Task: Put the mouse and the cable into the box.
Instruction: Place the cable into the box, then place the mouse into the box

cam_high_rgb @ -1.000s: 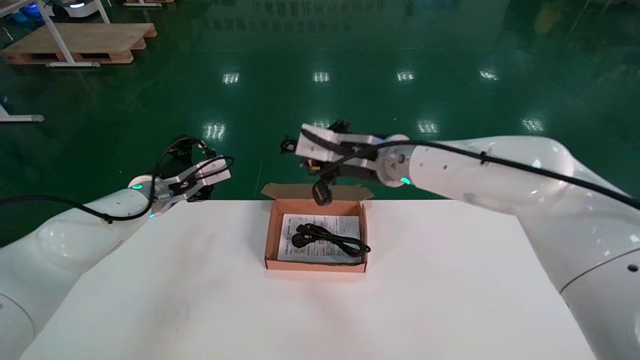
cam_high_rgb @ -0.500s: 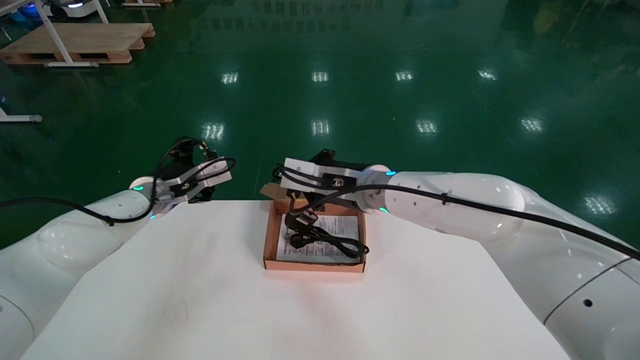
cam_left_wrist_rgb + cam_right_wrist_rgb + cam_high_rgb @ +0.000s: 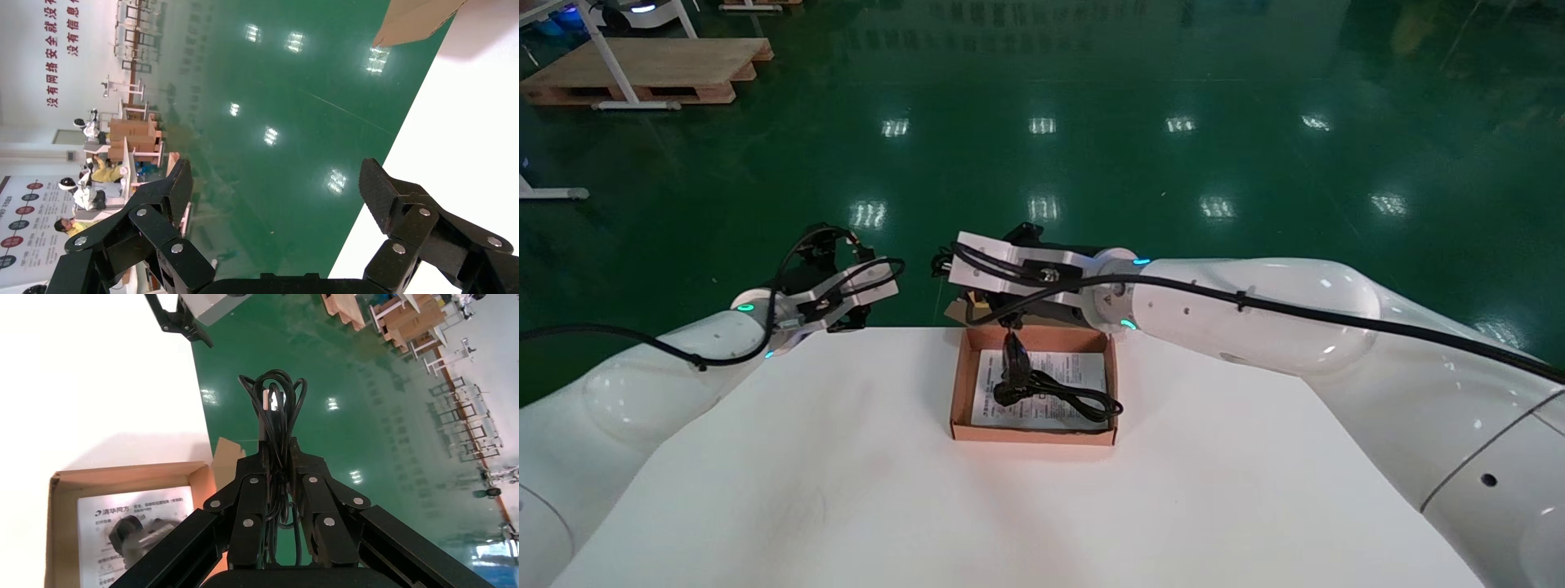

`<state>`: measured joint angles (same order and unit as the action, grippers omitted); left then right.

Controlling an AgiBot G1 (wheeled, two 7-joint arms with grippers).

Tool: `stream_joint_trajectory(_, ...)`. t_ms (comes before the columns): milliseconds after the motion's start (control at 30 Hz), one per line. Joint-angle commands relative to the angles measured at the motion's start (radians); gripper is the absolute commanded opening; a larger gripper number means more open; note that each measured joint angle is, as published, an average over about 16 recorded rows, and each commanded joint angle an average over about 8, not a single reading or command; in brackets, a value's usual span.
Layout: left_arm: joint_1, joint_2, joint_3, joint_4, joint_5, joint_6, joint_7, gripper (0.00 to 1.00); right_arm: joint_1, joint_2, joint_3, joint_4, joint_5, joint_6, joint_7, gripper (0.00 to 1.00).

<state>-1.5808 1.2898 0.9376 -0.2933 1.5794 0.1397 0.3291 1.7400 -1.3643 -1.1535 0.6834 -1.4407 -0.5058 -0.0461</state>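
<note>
- The right gripper (image 3: 278, 454) reaches over the far edge of the box (image 3: 963, 384), with its fingers pressed together on a bundle of black cable (image 3: 1013, 356).
- In the right wrist view, loops of this cable stick out past the fingertips, over the green floor (image 3: 1173, 163).
- In the head view, the mouse hangs down from the gripper into the far left part of the box. Whether its lower end touches the bottom cannot be told.
- The open cardboard box sits on the white table (image 3: 846, 490), near the table's far edge, with a printed sheet (image 3: 1083, 367) lining its bottom.
- A second black cord (image 3: 1083, 399) with a rounded end lies on the sheet.
- The left gripper (image 3: 275, 184) hangs idle just past the table's far left edge, with its fingers spread wide and holding nothing.
</note>
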Motion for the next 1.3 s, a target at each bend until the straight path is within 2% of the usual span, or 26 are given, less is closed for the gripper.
stream_joint_trajectory(33, 0.000, 0.000, 0.002, -0.001, 0.002, 0.000, -0.004, 1.00, 0.005, 0.001, -0.012, -0.001, 0.019, 0.003, -0.001, 0.00)
stream_joint_trajectory(700, 0.000, -0.005, 0.018, -0.010, 0.026, -0.002, -0.045, 1.00, 0.027, 0.000, -0.112, -0.070, 0.158, -0.013, -0.005, 0.00)
stream_joint_trajectory(1000, 0.000, -0.006, 0.025, -0.014, 0.037, -0.003, -0.063, 1.00, 0.060, 0.006, -0.108, -0.100, 0.257, -0.089, 0.004, 0.00)
stream_joint_trajectory(1300, 0.000, -0.008, 0.031, -0.018, 0.049, -0.004, -0.080, 1.00, 0.082, 0.007, -0.105, -0.125, 0.316, -0.112, -0.028, 0.00)
